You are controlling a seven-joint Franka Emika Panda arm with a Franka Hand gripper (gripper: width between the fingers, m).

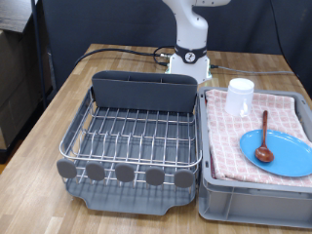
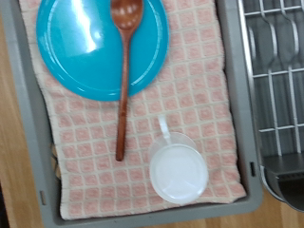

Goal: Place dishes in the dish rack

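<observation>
Cup beside spoon, plate

I see even, soft indoor light in both views; glare streaks the blue plate in the wrist view, which looks slightly blurred, and the exterior view is low-resolution with faint shadows

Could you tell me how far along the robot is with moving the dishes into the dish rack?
Nothing looks done: the dish rack holds no dishes. The light-blue plate, the wooden spoon with its bowl on that plate, and the white cup all sit on the pink checked cloth in the grey crate. Nothing is in hand; the gripper itself is not visible, the wrist camera looking down on the crate. All three dishes remain.
</observation>
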